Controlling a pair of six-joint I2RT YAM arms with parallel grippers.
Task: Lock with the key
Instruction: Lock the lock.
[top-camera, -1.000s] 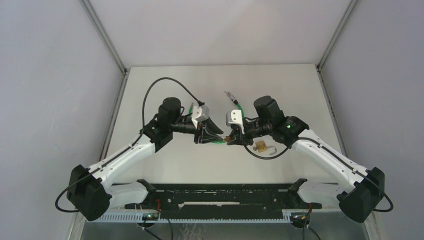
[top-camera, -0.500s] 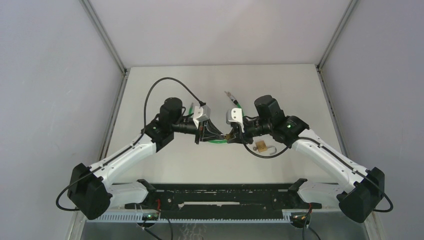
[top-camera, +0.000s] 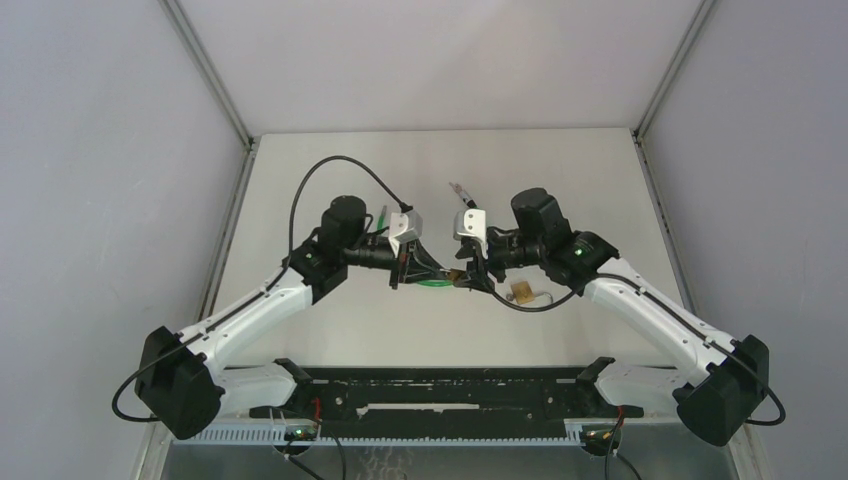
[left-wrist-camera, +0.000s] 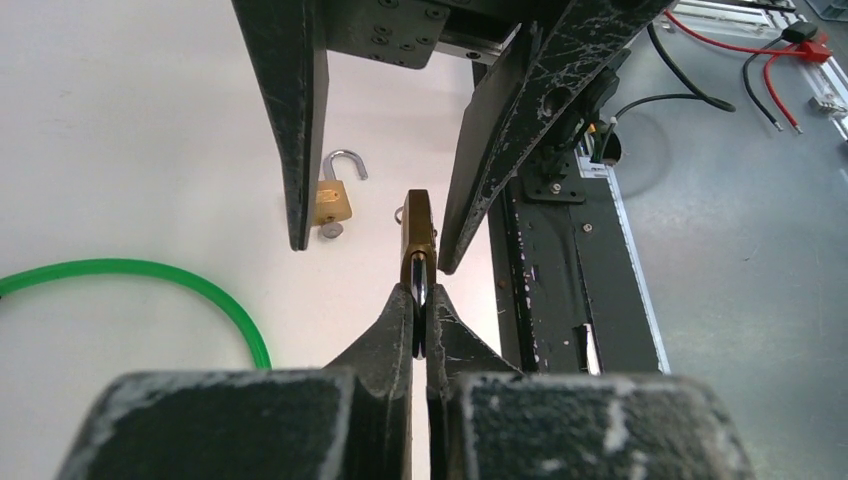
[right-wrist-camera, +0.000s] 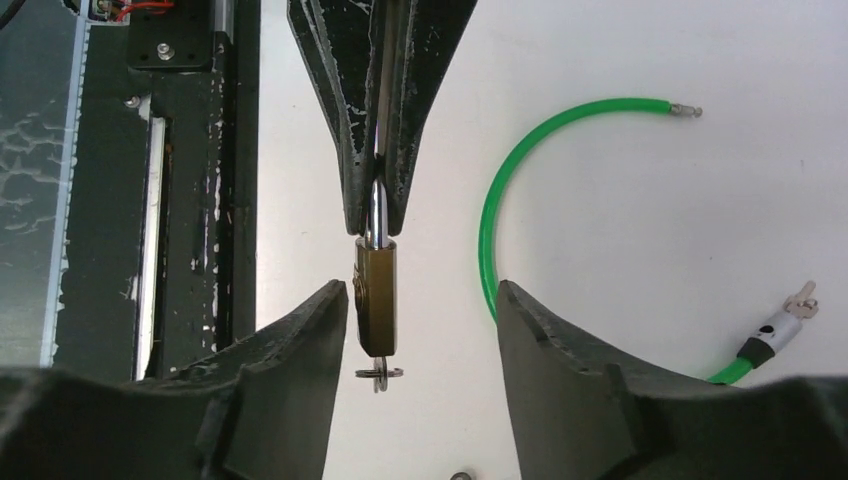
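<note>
The right wrist view showed us the left end effector (right-wrist-camera: 375, 215) clamped tight on the steel shackle of a brass padlock (right-wrist-camera: 375, 295), with the key (right-wrist-camera: 379, 373) at the opposite end. The right end effector (right-wrist-camera: 420, 292) stood wide open around the body, touching nothing. The left wrist view showed a second padlock (left-wrist-camera: 335, 200), shackle open, lying on the surface (left-wrist-camera: 150, 130). From overhead the grip was hidden, and any lettering was too blurred to read.

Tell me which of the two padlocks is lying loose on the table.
The brass padlock lying flat on the table, shackle swung open. The other padlock hangs by its shackle from the shut left gripper.
</note>
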